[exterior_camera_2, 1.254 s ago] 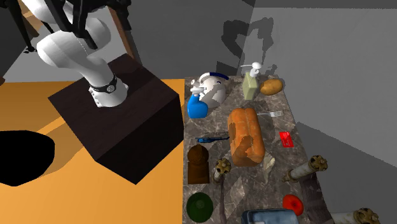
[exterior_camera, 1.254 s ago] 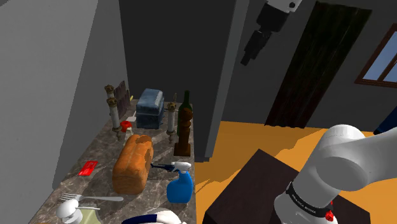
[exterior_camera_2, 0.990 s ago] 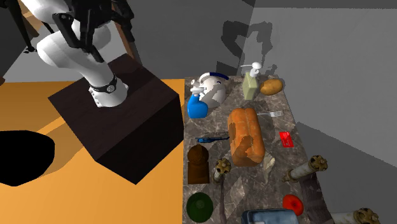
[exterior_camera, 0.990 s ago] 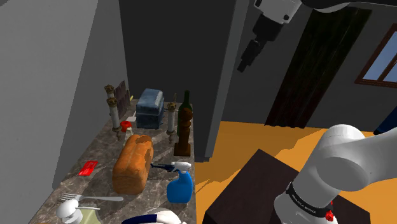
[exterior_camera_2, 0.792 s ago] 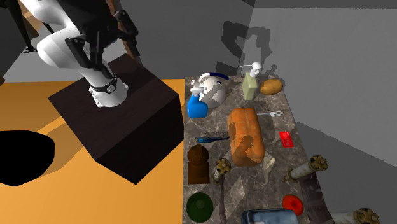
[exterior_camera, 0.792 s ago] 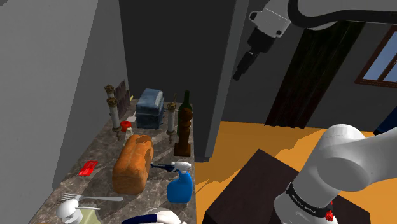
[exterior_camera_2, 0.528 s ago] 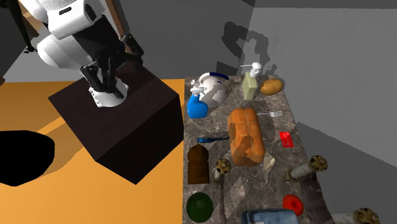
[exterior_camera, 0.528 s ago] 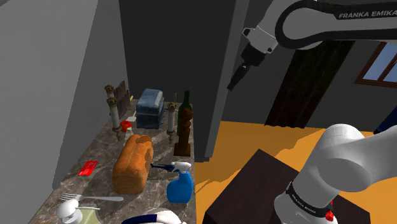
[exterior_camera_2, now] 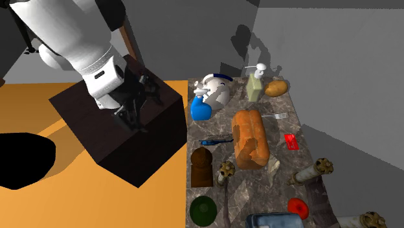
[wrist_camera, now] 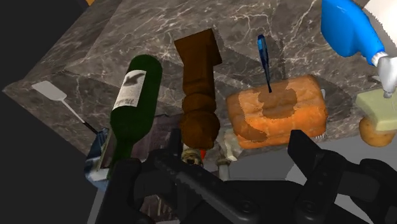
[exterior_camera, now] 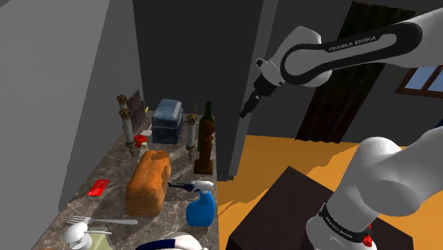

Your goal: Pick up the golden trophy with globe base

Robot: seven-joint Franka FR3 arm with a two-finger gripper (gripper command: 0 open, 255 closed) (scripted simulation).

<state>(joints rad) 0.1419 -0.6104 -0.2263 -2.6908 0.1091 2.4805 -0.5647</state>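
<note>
**A:** Shoulder view: which trophy has the globe base?

**B:** Cannot tell; the bases are too small. Three golden-topped trophies (exterior_camera: 191, 132) stand on the marble counter (exterior_camera: 116, 169): one beside the brown wooden post (exterior_camera: 204, 150), two nearer the wall (exterior_camera: 64, 106).

**A:** What's around?

**B:** One green bottle (exterior_camera: 207, 112), one loaf (exterior_camera: 148, 183), one blue spray bottle (exterior_camera: 201, 206). The gripper (exterior_camera: 246, 111) hangs well apart, fingers (wrist_camera: 304, 153) spread, holding nothing.

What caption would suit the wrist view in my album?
Open black fingers above a marble counter holding a green bottle, brown post, bread loaf and blue spray bottle.
</note>
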